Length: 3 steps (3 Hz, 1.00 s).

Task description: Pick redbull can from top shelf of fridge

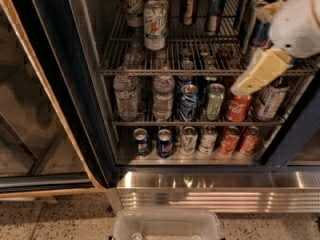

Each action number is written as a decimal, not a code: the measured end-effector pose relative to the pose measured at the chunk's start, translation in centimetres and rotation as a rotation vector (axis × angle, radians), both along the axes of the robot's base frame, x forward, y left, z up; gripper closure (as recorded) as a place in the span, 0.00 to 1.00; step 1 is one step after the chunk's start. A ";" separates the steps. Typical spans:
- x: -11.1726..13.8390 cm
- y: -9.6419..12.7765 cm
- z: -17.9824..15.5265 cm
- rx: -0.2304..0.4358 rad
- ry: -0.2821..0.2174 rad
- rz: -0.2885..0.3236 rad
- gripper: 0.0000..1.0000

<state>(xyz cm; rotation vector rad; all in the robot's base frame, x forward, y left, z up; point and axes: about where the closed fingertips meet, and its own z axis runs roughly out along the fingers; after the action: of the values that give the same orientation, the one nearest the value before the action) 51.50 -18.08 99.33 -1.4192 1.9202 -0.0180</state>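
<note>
Speckled flooring and a ribbed steel base panel run along the bottom of the view, below the open fridge [60, 84], whose glass door [20, 114] is swung out to the left.

At the right front of the top shelf [165, 71] hangs the gripper [257, 75]. Its cream tip lies over the shelf's front rail and points down-left. Whether it is open, closed or gripping anything cannot be told from this angle. Just above and behind it stands the redbull can [258, 33], upright on the wire rods. Its lower body is hidden by the gripper, so contact between the two cannot be judged.

The likeliest trouble is a sideways nudge. The can is tall and slim and stands on thin rods, so a glancing touch could tip it into the slim silver cans [247, 4] packed close behind. It could also roll off over the rail onto the Coca-Cola can [237, 108] below. The tip could catch the rail if it drops further. Another bluish slim can [216, 6] at the back could be taken for the target by mistake.

Room is tight on the right, where the dark door post [295, 129] closes in. Leftward there is bare rack between the redbull can and the white-and-green can [155, 26], the better side for approach and withdrawal. The bronze-brown can [189, 6] stands well back.
</note>
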 end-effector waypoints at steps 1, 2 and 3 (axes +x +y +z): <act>0.3 0.4 0.4 0.002 -0.009 0.009 0.00; 0.2 1.4 0.0 0.006 -0.017 0.031 0.00; -0.7 2.9 -1.0 0.069 -0.040 0.042 0.00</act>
<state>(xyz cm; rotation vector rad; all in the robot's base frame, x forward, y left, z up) 50.85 -15.16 98.30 -1.4032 1.8402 0.0386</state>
